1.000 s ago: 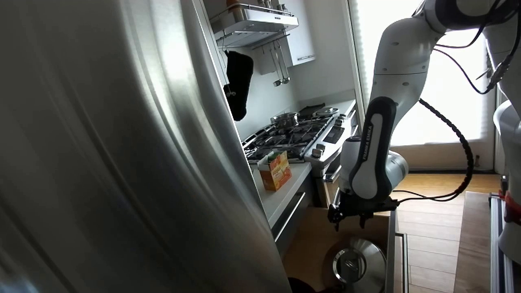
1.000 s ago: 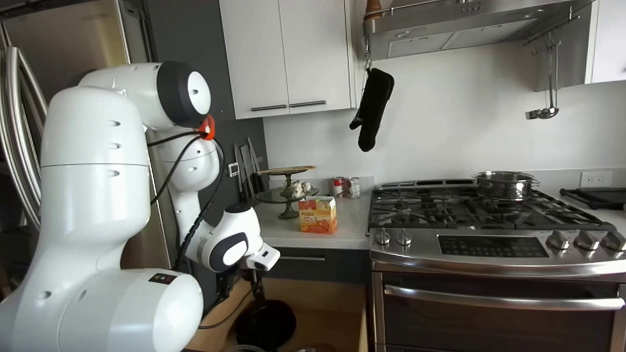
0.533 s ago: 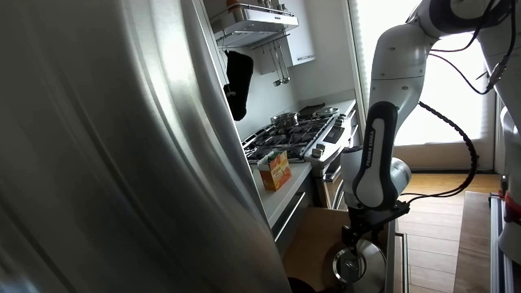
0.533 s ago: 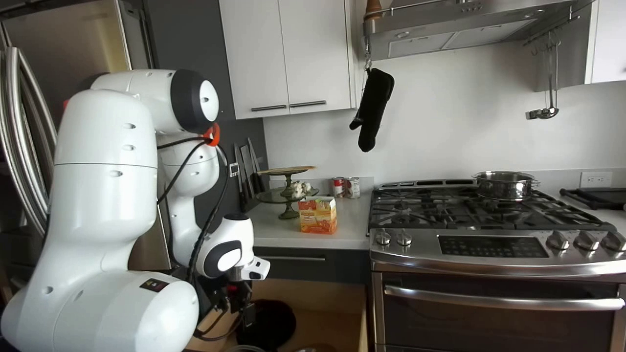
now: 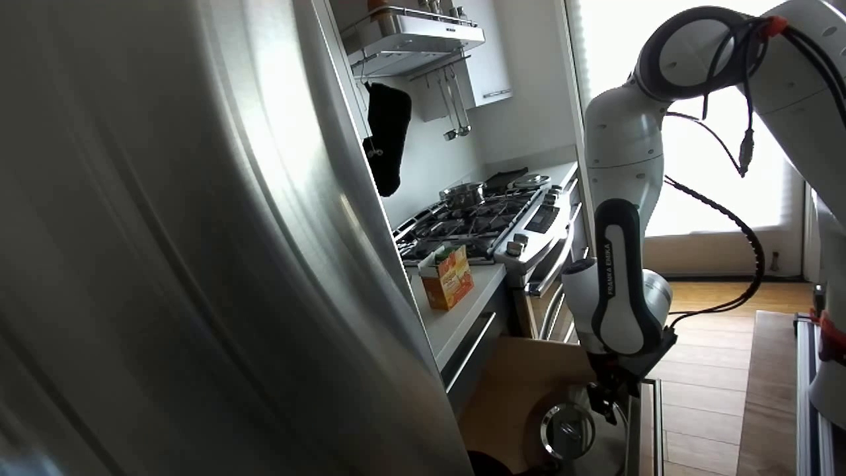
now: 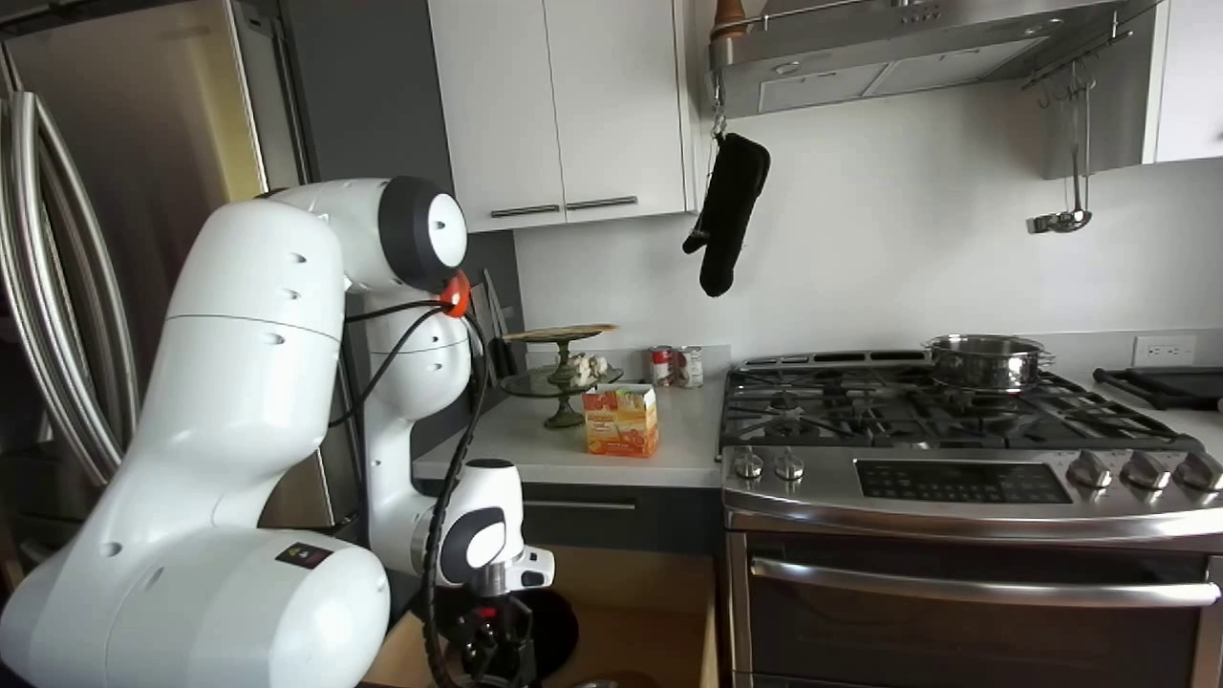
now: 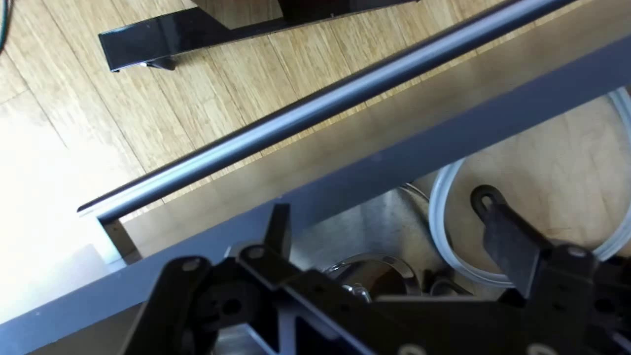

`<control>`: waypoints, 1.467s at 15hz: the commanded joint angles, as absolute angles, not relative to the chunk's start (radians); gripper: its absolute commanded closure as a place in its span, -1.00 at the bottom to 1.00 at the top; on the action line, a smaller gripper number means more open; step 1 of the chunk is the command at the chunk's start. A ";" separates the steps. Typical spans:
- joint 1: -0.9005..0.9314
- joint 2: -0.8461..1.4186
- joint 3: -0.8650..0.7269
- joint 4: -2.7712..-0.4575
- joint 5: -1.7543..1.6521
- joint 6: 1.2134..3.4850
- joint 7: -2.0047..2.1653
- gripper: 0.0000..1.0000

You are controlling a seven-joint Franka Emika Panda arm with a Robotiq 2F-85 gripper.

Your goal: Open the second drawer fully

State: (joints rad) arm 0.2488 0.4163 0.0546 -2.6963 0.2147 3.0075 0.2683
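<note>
The second drawer stands pulled out, its wood-coloured inside showing in both exterior views [image 5: 509, 373] [image 6: 659, 631]. Its grey front [image 7: 374, 180] and bar handle [image 7: 296, 129] cross the wrist view; the handle also shows in an exterior view [image 5: 656, 430]. A shiny round lid [image 5: 567, 433] lies inside, partly hidden in the wrist view [image 7: 382, 268]. My gripper [image 5: 621, 404] points nearly straight down, low over the drawer beside the inner side of its front. In the wrist view the gripper [image 7: 388, 211] is open, fingers wide apart, nothing held. The handle is beyond the front, apart from the fingers.
The shallower drawer [image 6: 611, 524] above is shut. A dark pan [image 6: 556, 631] and a pale ring [image 7: 446, 222] lie in the drawer. The oven [image 6: 955, 631] stands beside it, and the fridge [image 5: 231, 231] fills an exterior view. An orange box [image 6: 621, 420] is on the counter.
My gripper has come down from over the drawer's inside, across the lid, to the drawer front, and has turned. The drawer and its contents have not visibly moved.
</note>
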 commanded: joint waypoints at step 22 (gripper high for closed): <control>0.330 0.488 -0.028 -2.514 -0.076 2.417 0.299 -1.00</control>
State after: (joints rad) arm 0.3664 0.4788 -0.0611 -2.5266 -0.0394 2.5070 0.3073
